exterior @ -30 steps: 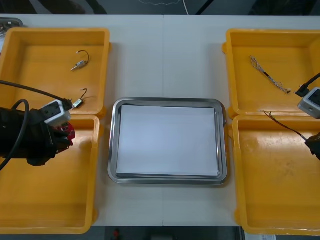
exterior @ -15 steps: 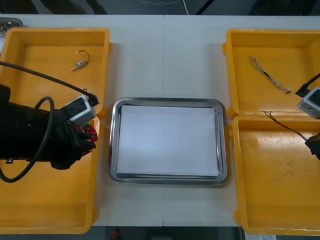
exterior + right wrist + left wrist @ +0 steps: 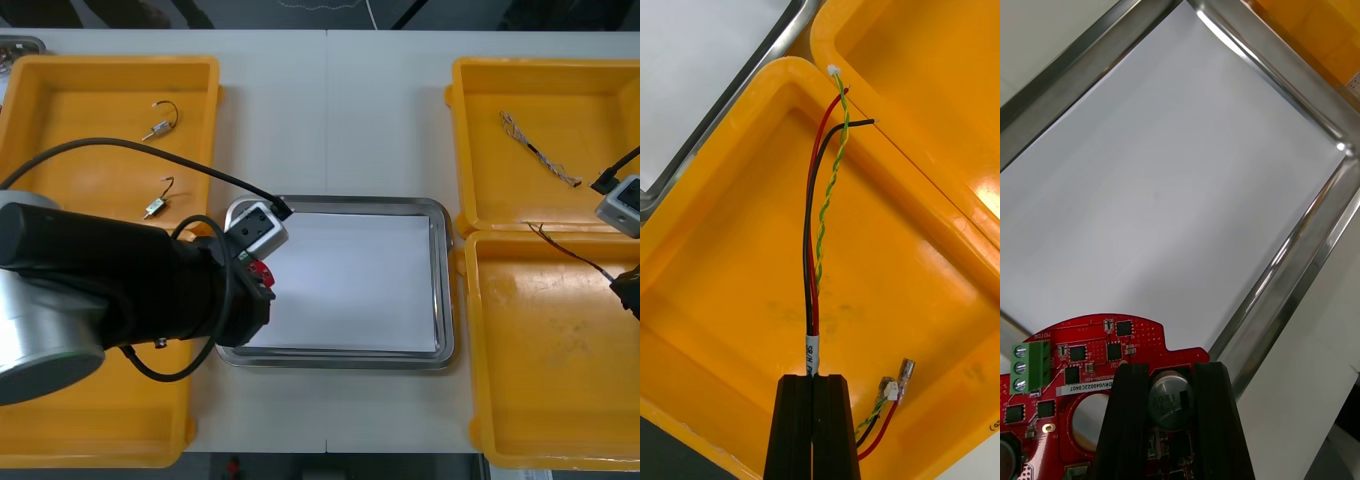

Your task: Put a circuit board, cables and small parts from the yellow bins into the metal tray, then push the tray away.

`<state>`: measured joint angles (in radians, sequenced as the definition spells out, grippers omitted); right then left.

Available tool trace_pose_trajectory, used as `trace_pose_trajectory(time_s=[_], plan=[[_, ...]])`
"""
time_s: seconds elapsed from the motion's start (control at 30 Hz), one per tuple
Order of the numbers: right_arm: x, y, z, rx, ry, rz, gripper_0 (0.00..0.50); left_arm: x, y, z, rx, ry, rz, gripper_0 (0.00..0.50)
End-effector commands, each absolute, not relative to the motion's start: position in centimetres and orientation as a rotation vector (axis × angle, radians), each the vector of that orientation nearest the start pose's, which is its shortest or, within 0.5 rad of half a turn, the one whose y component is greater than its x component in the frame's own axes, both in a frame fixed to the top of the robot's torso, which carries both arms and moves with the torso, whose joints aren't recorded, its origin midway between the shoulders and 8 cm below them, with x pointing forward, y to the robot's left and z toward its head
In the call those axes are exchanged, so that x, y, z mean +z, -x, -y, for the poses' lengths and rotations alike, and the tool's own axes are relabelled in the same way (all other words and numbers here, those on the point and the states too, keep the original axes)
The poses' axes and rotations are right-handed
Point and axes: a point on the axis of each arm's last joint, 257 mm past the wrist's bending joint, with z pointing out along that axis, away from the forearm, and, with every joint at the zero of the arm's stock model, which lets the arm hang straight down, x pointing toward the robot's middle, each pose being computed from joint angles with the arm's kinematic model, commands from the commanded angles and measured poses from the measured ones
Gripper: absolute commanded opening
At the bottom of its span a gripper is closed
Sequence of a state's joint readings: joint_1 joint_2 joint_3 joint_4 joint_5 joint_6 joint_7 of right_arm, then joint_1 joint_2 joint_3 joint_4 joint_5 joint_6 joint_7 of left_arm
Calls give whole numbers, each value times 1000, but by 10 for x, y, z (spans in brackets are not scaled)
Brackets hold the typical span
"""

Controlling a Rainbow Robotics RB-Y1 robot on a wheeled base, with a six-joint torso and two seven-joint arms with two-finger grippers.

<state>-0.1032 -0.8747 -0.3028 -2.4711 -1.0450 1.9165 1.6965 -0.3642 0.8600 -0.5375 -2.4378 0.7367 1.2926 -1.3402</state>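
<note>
While I hover the left gripper [image 3: 1171, 373] over the tray's [image 3: 441, 300] left side, it's pinching the board [image 3: 1079, 360]; right gripper [image 3: 813, 381] grips a cable [image 3: 811, 247] over the bin [image 3: 910, 247].

A red circuit board [image 3: 1082, 367], dotted with black chips [image 3: 1124, 328] and carrying a green terminal block [image 3: 1031, 366], stands out against the metal tray [image 3: 445, 290], silver at the rim and white inside. The yellow bins [image 3: 60, 110] glow on a pale table [image 3: 330, 110]. One cable [image 3: 812, 262] shows red, black and twisted yellow-green strands.
</note>
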Motion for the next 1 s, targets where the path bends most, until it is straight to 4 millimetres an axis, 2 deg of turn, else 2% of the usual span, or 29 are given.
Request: trace_pose_trajectory(time_s=[0.03, 0.27, 0.47, 0.73, 1.0], plan=[[-131, -331, 310, -196, 931, -2471, 0, -175, -364, -41, -291, -1127, -2031, 2], [-131, -331, 310, -196, 931, -2471, 0, -204, -379, -27, -283, -1130, -2025, 0], [-130, -331, 310, -198, 930, -2470, 0, -223, -384, -24, -290, -1120, -2041, 2], [-130, -332, 312, -208, 922, -2470, 0, -249, -395, -28, -270, -1111, -2049, 1], [-130, -332, 311, -205, 924, -2471, 0, -259, -396, -35, -254, -1104, -2076, 1]])
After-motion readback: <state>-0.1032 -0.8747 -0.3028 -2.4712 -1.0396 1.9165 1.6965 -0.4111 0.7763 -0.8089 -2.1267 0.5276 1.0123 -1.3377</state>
